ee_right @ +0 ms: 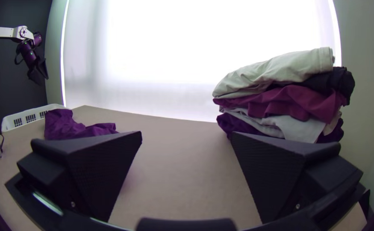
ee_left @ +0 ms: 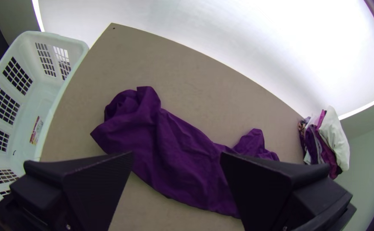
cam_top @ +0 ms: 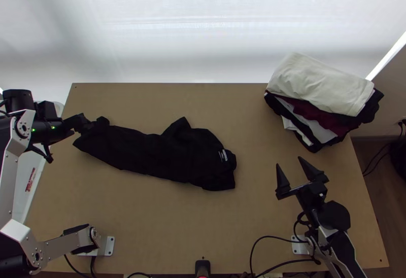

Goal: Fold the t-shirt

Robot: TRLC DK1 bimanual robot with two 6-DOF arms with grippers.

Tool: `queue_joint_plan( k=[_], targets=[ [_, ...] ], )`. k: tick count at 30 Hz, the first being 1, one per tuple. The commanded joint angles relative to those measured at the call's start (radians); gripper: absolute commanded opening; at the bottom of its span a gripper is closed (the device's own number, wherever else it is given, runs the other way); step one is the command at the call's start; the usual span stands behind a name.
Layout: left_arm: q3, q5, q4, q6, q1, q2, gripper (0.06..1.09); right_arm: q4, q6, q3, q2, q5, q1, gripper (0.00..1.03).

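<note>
Top view, with both wrist views consulted; entries run left to right.

Item: white basket [ee_left: 41,102], beside the left edge of the desk [cam_top: 152,227]; presumably the supply of unfolded laundry, kept off the work area.

Item: left gripper [ee_left: 177,155], raised over the shirt's left end, fingers spread, nothing pinched; the height probably serves to clear the cloth before a fresh grip.

Item: t-shirt [cam_top: 152,151], dark, lying left to centre in a long, rumpled strip, its neck label [cam_top: 223,155] at the right end. Unfolded as yet; likely needs spreading flat first.

Item: right gripper [cam_top: 289,161], near right, fingers apart, holding nothing, apart from the cloth, perhaps to leave the left arm room.

Item: stack of folded garments [cam_top: 319,85], far right corner, pale piece uppermost; apparently set aside as finished work, out of the folding space.
</note>
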Motion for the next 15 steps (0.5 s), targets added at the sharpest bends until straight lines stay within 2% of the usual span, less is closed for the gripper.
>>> queue_joint_plan(
  k=[1,4,11,15],
  targets=[
    [0.018,-0.01,-0.013,-0.02,0.002,-0.011,1.04,-0.031,0.054,-0.005,0.098,-0.01,0.034,0.98],
    [0.014,-0.02,-0.011,-0.023,0.001,-0.002,1.04,-0.025,0.071,-0.005,0.196,-0.02,0.104,0.98],
    [0.012,-0.03,0.004,-0.022,0.008,0.022,1.04,-0.033,0.07,0.016,0.164,-0.022,0.113,0.98],
    [0.006,-0.03,0.012,-0.017,0.013,0.029,1.04,-0.036,0.064,0.085,0.245,-0.022,0.15,0.98]
  ],
)
